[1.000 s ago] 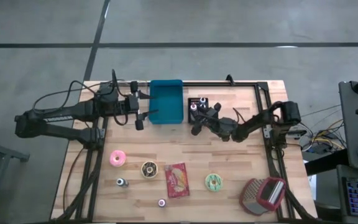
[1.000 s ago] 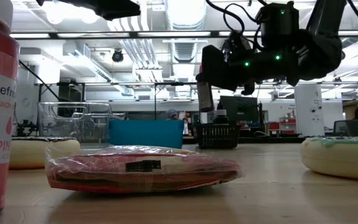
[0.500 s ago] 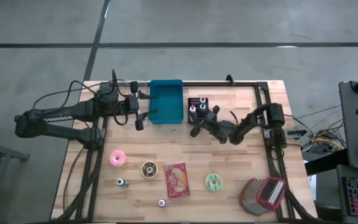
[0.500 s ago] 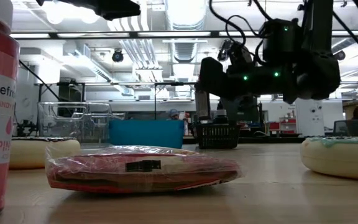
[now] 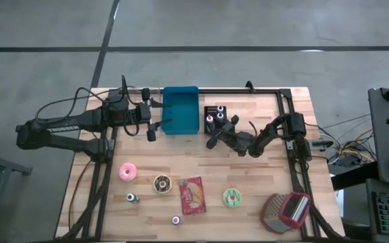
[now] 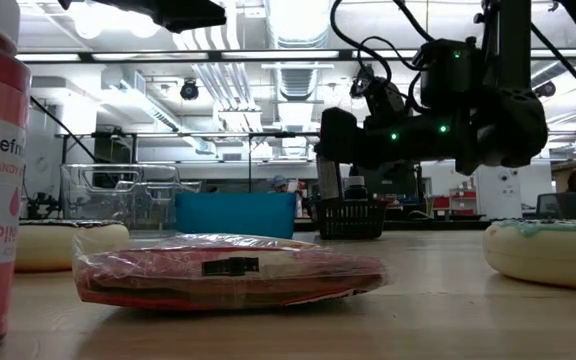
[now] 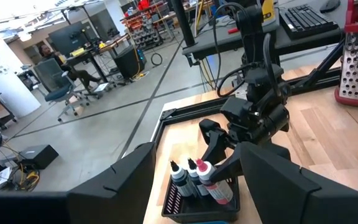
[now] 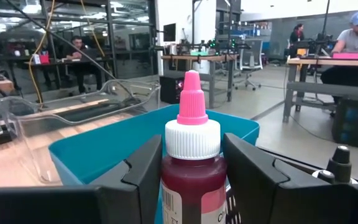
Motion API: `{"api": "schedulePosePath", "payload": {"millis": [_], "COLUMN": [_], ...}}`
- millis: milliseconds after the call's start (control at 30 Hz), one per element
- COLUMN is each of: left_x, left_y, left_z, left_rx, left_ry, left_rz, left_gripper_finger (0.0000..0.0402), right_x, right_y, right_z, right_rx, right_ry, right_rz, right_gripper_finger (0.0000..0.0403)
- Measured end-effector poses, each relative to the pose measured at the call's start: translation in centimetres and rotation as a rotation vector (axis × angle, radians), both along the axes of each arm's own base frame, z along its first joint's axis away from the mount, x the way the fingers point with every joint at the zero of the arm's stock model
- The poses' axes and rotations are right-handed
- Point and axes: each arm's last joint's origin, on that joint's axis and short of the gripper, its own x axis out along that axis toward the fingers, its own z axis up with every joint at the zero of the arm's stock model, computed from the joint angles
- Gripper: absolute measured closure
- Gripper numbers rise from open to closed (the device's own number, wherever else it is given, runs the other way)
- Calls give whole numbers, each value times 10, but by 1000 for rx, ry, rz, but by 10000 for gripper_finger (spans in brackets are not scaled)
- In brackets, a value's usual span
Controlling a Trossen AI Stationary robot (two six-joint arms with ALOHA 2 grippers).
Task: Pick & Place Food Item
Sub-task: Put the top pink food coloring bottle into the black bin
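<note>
A small bottle of red liquid with a pink cap (image 8: 192,99) stands upright between the fingers of my right gripper (image 8: 191,171), which is shut on it. In the left wrist view the bottle (image 7: 218,190) is at the end of a black basket (image 7: 185,208) that holds two black-capped bottles (image 7: 179,177). Whether its base rests in the basket I cannot tell. A blue bin (image 5: 181,110) lies just beyond the basket (image 5: 216,113). My left gripper (image 5: 152,123) hangs open at the bin's left side, with nothing between its fingers. My right gripper pinches the bottle's body (image 8: 169,183), just under the white collar, between its two fingers (image 8: 135,180). The fingers come in level from the table's right side, pointing at the blue bin. The bottle stays upright, cap up; its lower end is hidden.
On the near half of the table lie a pink donut (image 5: 127,171), a brown donut (image 5: 162,183), a red wrapped packet (image 5: 193,194), a green donut (image 5: 232,197), two small bottles (image 5: 133,198) and a red grater (image 5: 286,209). A clear tub (image 6: 118,195) stands left of the bin.
My right gripper has sunk toward the black basket with the bottle still held upright, and its arm has folded lower. My left arm has kept still.
</note>
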Motion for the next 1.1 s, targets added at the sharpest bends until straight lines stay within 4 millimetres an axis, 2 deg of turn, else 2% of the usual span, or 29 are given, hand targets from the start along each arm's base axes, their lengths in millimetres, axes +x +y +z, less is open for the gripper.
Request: {"api": "schedulePosePath", "payload": {"millis": [267, 733, 1100], "left_x": [0, 0, 0], "left_y": [0, 0, 0], "left_z": [0, 0, 0], "left_rx": [0, 0, 0], "left_ry": [0, 0, 0], "left_rz": [0, 0, 0], "left_gripper_finger": [163, 163, 163], "right_x": [0, 11, 13], "right_y": [0, -1, -1], "right_z": [-3, -33, -34], "right_rx": [20, 57, 57], "right_ry": [-3, 47, 49], "right_rz": [2, -19, -19], "right_gripper_finger": [248, 251, 242]}}
